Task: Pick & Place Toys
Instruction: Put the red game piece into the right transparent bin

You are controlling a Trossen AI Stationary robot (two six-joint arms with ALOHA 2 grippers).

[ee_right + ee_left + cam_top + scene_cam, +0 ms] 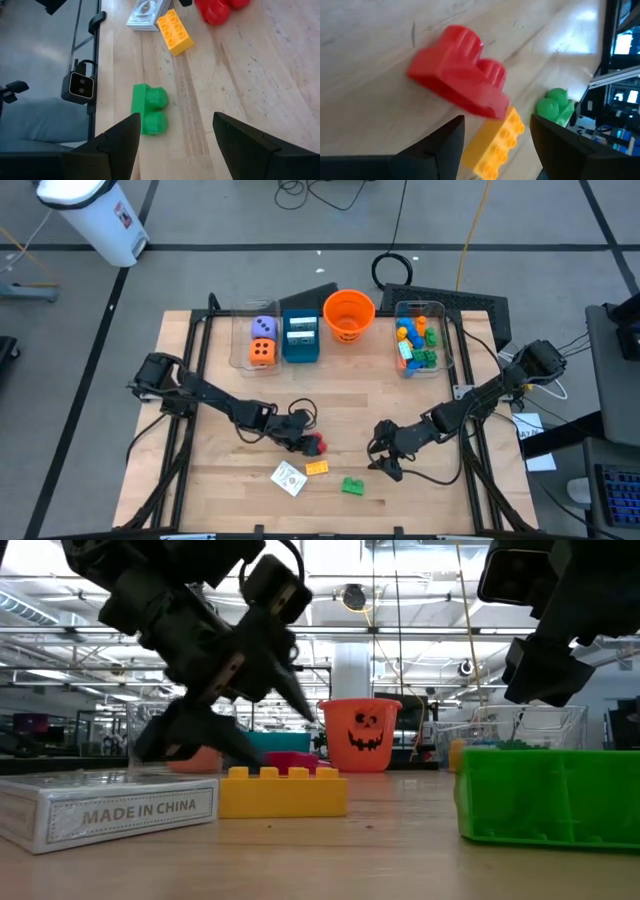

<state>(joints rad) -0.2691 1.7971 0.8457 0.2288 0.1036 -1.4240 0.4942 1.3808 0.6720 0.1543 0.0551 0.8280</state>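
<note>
Left gripper (308, 438) is low over the counter (420, 400), fingers spread w/ nothing between them. The red brick (462, 82) lies on the wood right ahead of its fingertips (447, 135), just off them, not held. In the high view that brick shows right beside the gripper on the side toward the right arm. The yellow brick (316, 467) sits just past the red one, toward the counter's front edge, and the white card pack (288, 478) lies next to it, printed "MADE IN CHINA" on the side seen in the low view. From table height the left gripper hangs above & behind the yellow brick (283, 792), a bit of red showing behind it.

Right gripper (385, 463) is also near the counter, fingers apart & empty. The green brick (148, 109) lies ahead of it, apart from the fingertips, studs on one side; in the high view it's beside the gripper, toward the left arm & front edge. Farther out in the right wrist view: yellow brick, card pack, red brick.

Well away from both grippers, at the back: a clear bin (262, 340) w/ purple die (264, 327) & orange die (262, 352), a teal box (300, 335), an orange bucket (349, 315), & a second clear bin (419, 337) holding mixed bricks.
</note>
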